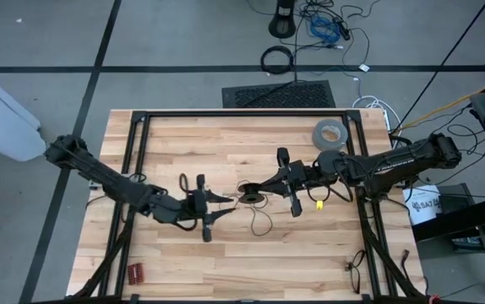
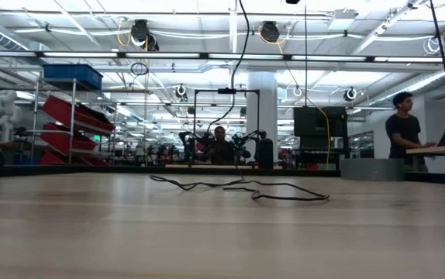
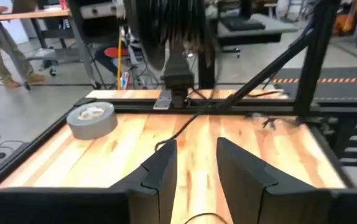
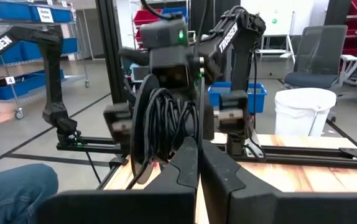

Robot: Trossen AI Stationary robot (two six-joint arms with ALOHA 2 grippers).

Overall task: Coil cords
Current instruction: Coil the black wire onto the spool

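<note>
The cord is a thin black wire. Part of it is wound into a small coil (image 1: 251,196) (image 4: 163,121) held above the middle of the table, and my right gripper (image 1: 264,191) (image 4: 198,155) is shut on that coil's spool. The rest lies slack on the wood (image 1: 261,224) (image 2: 269,192). My left gripper (image 1: 226,200) (image 3: 197,167) faces the coil from the table's left, open, with bare wood showing between its fingers. A strand (image 3: 178,127) runs from beside one left fingertip up toward the coil. My right gripper pinches the black spool's thin rim between its two shut fingers. The fingers come level from the table's right. The coil stands upright on edge, lifted clear of the table, with a loose tail dropping to the wood. My left gripper: I cannot tell whether the strand (image 3: 161,147) beside its fingertip touches it.
A grey tape roll (image 1: 330,133) (image 3: 91,118) lies at the far right. A small yellow piece (image 1: 318,203) sits under my right arm, and a red item (image 1: 135,272) at the near left. Black frame rails (image 1: 137,152) border the table. Bare wood lies toward the near edge.
</note>
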